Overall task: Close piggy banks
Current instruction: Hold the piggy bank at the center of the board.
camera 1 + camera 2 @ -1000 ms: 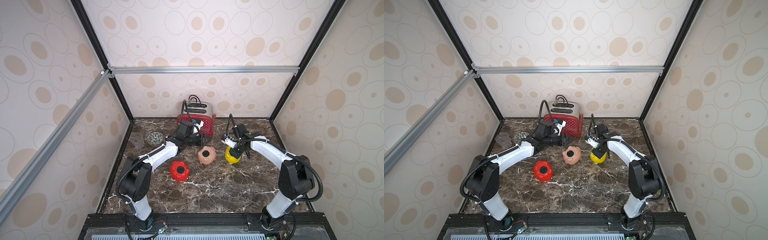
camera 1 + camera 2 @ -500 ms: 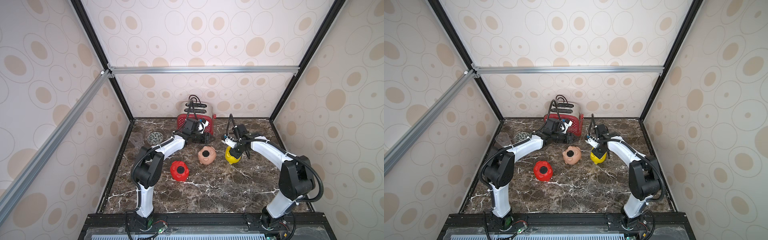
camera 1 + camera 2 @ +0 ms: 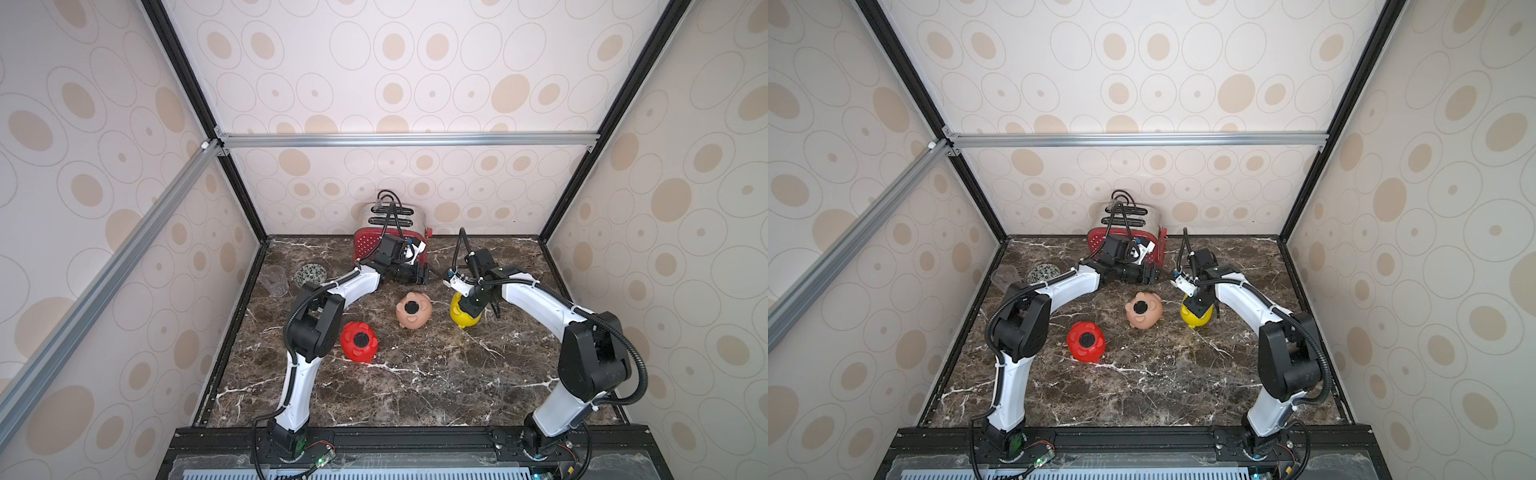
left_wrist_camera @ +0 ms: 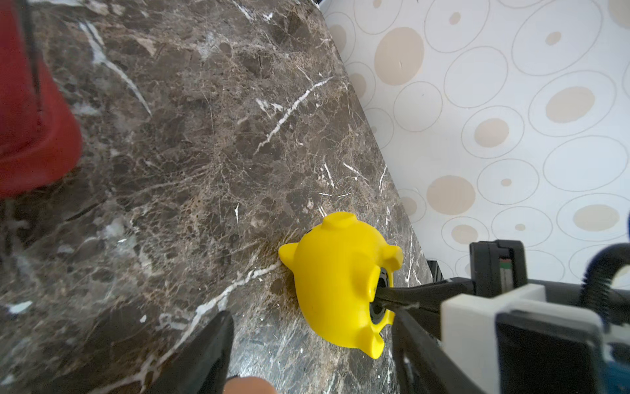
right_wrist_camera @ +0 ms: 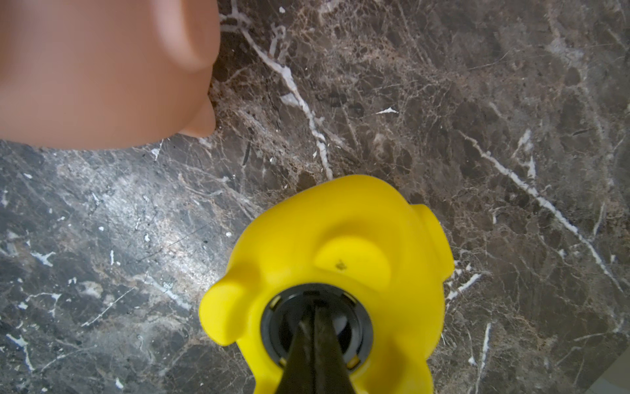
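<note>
1. Pressing flat against each other, clenched with no gap, the right fingers (image 5: 314,354) have their tips inside the black round plug (image 5: 283,324). This plug sits in the belly hole of the yellow piggy bank (image 5: 341,235). If they pinch some part of the plug, I cannot tell.
2. The left fingers (image 4: 208,348) are released and spread wide, grasping nothing. In both top views they hang above the desk, in front of the red polka-dot toaster (image 3: 368,245) and near the right wrist.
3. The yellow piggy bank lies on the brown marble desk (image 3: 415,395), its belly hole turned up toward the right arm.
4. The peach-pink piggy bank (image 3: 415,320) lies near it, on the left arm's side, belly up, with a black round in the hole.
5. The red piggy bank (image 3: 351,353) lies nearer the front edge, beside the left arm's elbow, also belly up.
6. A clear cup (image 3: 275,280) and a speckled disc (image 3: 311,274) stand near the far left corner.
</note>
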`<control>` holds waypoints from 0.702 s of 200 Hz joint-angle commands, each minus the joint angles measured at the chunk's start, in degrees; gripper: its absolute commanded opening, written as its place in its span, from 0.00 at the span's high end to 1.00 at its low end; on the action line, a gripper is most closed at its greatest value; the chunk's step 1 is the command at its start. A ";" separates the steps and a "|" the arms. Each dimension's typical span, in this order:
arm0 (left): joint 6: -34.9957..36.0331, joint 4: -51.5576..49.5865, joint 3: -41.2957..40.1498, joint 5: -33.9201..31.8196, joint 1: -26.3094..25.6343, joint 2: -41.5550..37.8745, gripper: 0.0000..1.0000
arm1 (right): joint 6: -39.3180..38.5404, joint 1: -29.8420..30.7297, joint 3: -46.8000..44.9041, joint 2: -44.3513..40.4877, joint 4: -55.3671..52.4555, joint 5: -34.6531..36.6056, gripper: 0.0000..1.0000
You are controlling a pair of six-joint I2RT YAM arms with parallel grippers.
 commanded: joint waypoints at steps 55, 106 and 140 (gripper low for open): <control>1.13 -3.04 10.56 4.65 -0.80 8.17 0.10 | 0.13 -0.16 -1.47 -0.42 -2.12 -0.49 1.00; 1.71 -5.08 15.12 7.07 -1.67 12.34 0.01 | 0.25 -0.11 -1.67 -0.51 -1.95 -0.87 1.00; 1.71 -4.85 16.23 9.70 -2.09 14.14 0.01 | 0.25 -0.13 -1.55 -0.44 -2.03 -0.70 1.00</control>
